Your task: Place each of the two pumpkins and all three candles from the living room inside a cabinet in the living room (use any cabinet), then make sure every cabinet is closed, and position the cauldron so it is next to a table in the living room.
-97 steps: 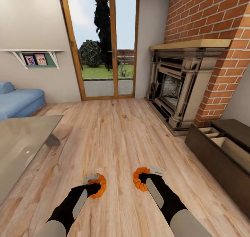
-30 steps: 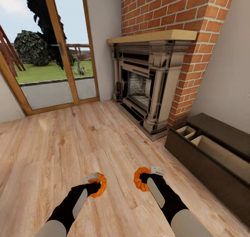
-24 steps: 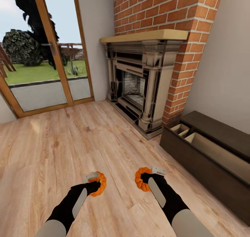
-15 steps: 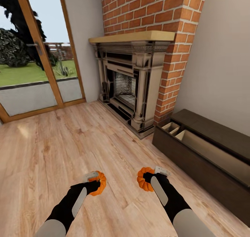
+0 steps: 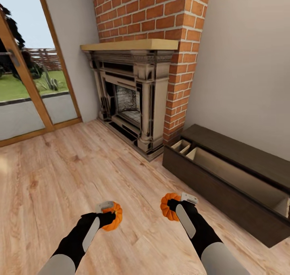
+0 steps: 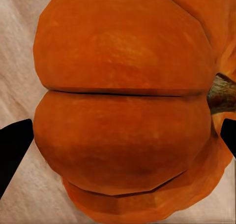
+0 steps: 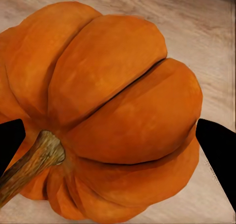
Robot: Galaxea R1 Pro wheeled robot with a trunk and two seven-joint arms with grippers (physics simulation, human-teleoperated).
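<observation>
Head view: both pumpkins in hand, cabinet open and close by.
The cabinet [image 5: 225, 174] stands at the robot's right with its pale drawer open; the left gripper [image 5: 105, 213] grips one pumpkin [image 5: 113, 221], the right gripper [image 5: 182, 201] clasps the other pumpkin [image 5: 167, 206], both above the floor [image 5: 60, 178]. Nothing is stowed yet; candles, closing and cauldron remain.

Brick fireplace [image 5: 133, 101]; glass door [image 5: 24, 89]; wood floor [image 5: 60, 178]
</observation>
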